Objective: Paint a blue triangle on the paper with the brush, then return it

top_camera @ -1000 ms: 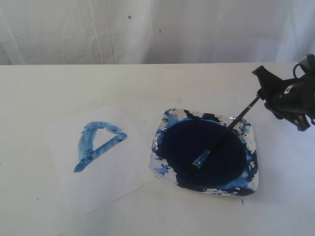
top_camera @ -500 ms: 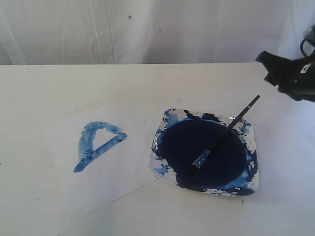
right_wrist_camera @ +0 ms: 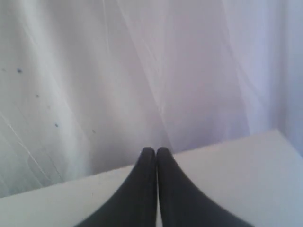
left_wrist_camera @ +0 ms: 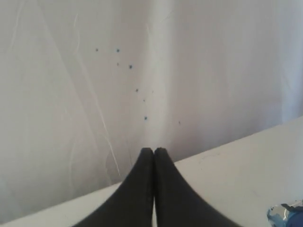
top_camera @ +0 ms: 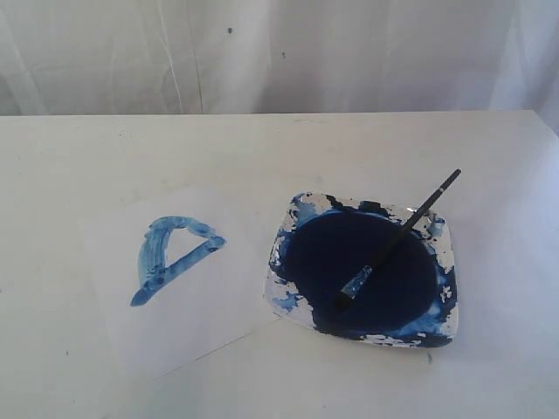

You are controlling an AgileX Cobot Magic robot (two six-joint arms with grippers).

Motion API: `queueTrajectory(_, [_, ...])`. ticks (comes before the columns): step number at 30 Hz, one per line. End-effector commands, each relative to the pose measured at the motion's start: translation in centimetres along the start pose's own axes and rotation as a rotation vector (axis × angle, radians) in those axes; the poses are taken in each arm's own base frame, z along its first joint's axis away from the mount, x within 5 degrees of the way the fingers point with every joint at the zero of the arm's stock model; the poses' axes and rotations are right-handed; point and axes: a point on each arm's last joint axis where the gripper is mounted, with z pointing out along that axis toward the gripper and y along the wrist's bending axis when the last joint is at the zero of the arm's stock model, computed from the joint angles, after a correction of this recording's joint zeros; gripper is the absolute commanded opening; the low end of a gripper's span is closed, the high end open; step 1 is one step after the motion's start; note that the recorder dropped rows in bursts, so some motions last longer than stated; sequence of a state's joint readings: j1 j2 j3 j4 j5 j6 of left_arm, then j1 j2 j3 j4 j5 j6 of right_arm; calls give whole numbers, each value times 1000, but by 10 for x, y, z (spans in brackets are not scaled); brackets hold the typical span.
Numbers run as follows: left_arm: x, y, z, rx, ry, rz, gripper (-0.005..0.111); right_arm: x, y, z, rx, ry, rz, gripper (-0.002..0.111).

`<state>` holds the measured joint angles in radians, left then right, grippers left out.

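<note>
The blue triangle [top_camera: 170,255] is painted on the paper [top_camera: 205,305], which lies on the left part of the white table. The brush [top_camera: 403,230] rests alone across the paint dish [top_camera: 441,249], bristle tip down in the dark navy pool, handle end sticking out past the far right rim. Neither arm shows in the exterior view. My left gripper [left_wrist_camera: 154,150] is shut with nothing between its fingers and faces the white curtain. A corner of the paint dish [left_wrist_camera: 286,215] peeks into the left wrist view. My right gripper [right_wrist_camera: 155,150] is also shut and empty, facing the curtain.
A white curtain [top_camera: 279,52] hangs behind the table's far edge, speckled with small blue paint spots [left_wrist_camera: 130,66]. The table's right edge [top_camera: 546,131] runs well away from the dish.
My right gripper has let go of the brush handle, pulled back up and to the right, and left the exterior view. The brush has stayed lying in the dish.
</note>
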<state>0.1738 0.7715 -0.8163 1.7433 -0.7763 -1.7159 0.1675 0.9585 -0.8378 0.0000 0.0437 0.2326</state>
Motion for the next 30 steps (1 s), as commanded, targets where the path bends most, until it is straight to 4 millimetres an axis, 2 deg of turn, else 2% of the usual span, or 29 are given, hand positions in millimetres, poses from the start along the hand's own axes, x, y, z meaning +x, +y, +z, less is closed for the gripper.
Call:
queueTrajectory(1, [31,3,0,-62,71,-110,0,-13,1,-55,-6,-80,-53,0])
queueTrajectory(7, [68,-5,-2,-58,53,-408,0,-18,2,-101,1,-129,-112,0])
queueTrajectory(9, [72,-10,-6,-36,13,-446,0,-22,3,-114,-5,-172,-116,0])
queueTrajectory(13, [71,-13,-7,-5,-9,-464,0,-23,4,-125,-16,-199,-116,0])
queueTrajectory(18, [71,-13,-7,-9,-5,-457,0,-25,4,-134,-23,-228,-107,0])
queueTrajectory(30, [71,-13,-7,-9,-5,-457,0,-25,4,-134,-25,-227,-100,0])
